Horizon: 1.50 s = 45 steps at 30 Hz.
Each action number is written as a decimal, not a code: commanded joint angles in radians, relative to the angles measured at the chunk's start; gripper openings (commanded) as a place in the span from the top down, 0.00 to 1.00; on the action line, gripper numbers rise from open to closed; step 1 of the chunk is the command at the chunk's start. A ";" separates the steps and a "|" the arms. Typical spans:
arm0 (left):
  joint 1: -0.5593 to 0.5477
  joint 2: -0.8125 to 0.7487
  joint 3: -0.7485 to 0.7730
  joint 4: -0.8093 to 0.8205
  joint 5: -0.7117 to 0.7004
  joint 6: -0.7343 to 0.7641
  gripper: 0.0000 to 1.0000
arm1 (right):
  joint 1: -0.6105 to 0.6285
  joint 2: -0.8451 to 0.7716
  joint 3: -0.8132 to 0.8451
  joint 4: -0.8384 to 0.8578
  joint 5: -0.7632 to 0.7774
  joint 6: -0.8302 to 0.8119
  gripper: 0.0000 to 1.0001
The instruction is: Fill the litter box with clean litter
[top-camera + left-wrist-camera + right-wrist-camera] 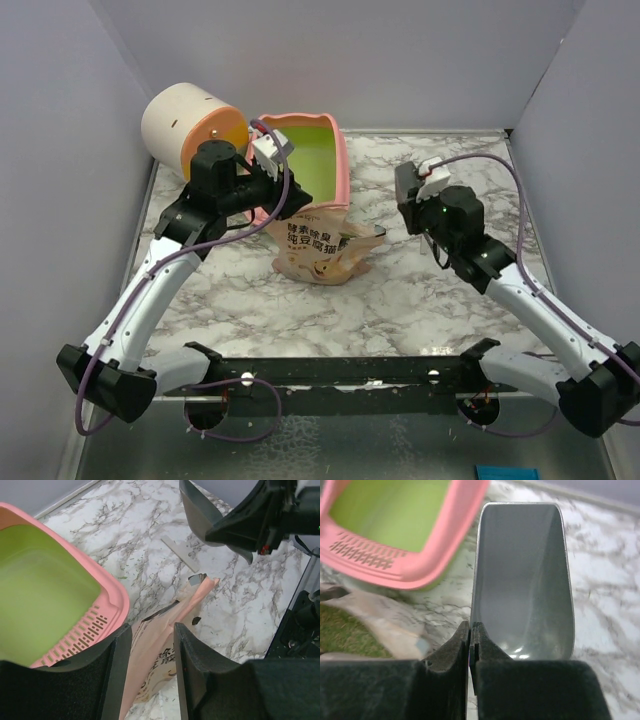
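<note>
The pink litter box [342, 165] with its lime-green inside stands at the back centre, its slotted ledge [82, 632] toward me; no granules show in it. A tan printed pouch [318, 252] lies in front of it. My left gripper [272, 205] is open at the pouch's upper edge [160, 645]. A greenish grainy patch [342, 635] in the pouch's mouth looks like the clean litter, but it is blurred. My right gripper [470, 625] is shut on the edge of an empty grey scoop [522, 575], held above the table right of the box [465, 525].
A cream-and-orange cylinder [185, 125] lies on its side against the box's left. A thin pale strip [180, 552] lies on the marble beyond the pouch. Grey walls close in the left, back and right. The right arm and scoop [197, 510] hang over the marble right of the pouch.
</note>
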 commanded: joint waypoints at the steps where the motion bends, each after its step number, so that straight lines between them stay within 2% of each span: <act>1: -0.003 -0.068 -0.006 0.006 0.004 -0.017 0.57 | 0.229 -0.045 0.035 0.066 0.236 -0.225 0.99; 7: -0.003 -0.133 0.000 -0.057 -0.071 -0.005 0.49 | 0.512 -0.006 0.023 0.156 0.463 -0.475 0.99; 10: -0.003 -0.154 0.006 -0.074 -0.101 -0.006 0.46 | 0.653 -0.014 -0.020 0.288 0.597 -0.630 0.99; 17: -0.003 -0.117 0.056 -0.089 -0.049 -0.030 0.46 | 0.889 -0.089 -0.057 0.505 0.732 -0.913 0.99; 21: -0.003 -0.080 0.119 -0.073 0.023 -0.062 0.46 | 0.986 -0.057 -0.061 0.610 0.850 -1.094 0.99; 26: -0.003 -0.071 0.138 -0.002 0.120 -0.125 0.48 | 1.014 -0.012 -0.078 0.690 0.897 -1.188 0.99; 29: -0.003 -0.090 0.142 -0.007 0.128 -0.139 0.48 | 1.016 -0.035 -0.090 0.729 0.888 -1.193 0.99; 35: -0.003 -0.133 0.116 0.012 0.186 -0.175 0.48 | 1.016 -0.059 -0.084 0.697 0.880 -1.168 0.99; 42: -0.004 -0.099 0.081 0.103 0.283 -0.230 0.50 | 1.018 -0.002 -0.069 0.651 0.872 -1.138 0.99; 45: -0.004 -0.092 0.078 0.111 0.282 -0.235 0.50 | 1.019 0.009 -0.055 0.627 0.859 -1.104 0.99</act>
